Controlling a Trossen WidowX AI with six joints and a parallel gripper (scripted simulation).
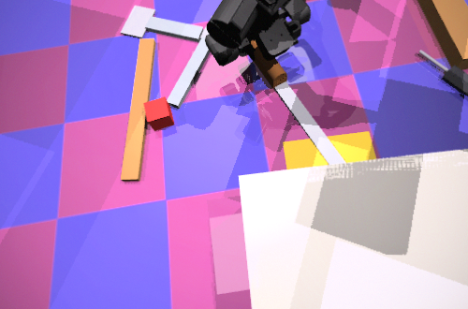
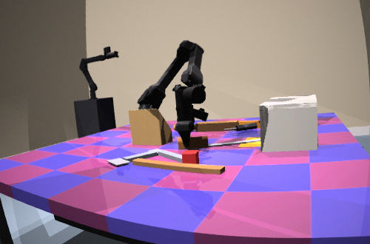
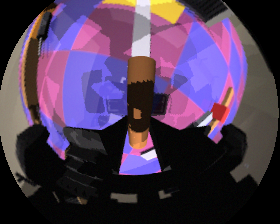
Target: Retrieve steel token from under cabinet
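My gripper (image 1: 253, 50) (image 2: 186, 145) (image 3: 138, 118) is shut on the brown round handle (image 1: 271, 70) (image 2: 202, 142) (image 3: 141, 70) of a tool with a long flat steel blade (image 1: 306, 122) (image 2: 229, 143) (image 3: 141, 37). The blade reaches over the yellow marked area (image 1: 361, 147) (image 2: 250, 145) (image 3: 167, 10) toward the white cabinet (image 1: 281, 225) (image 2: 290, 129). The blade's far end is hidden at the cabinet's front edge; whether it is under the cabinet I cannot tell. The steel token is not visible in any view.
A bent pale metal tool with a square end (image 1: 138, 22) (image 2: 118, 162), a wooden strip (image 1: 138, 122) (image 2: 177, 165) and a red cube (image 1: 159, 113) (image 2: 190, 157) (image 3: 220, 111) lie to one side. A brown wooden piece (image 1: 442, 5) and a black-handled screwdriver (image 1: 456, 80) (image 2: 246, 127) lie on the other.
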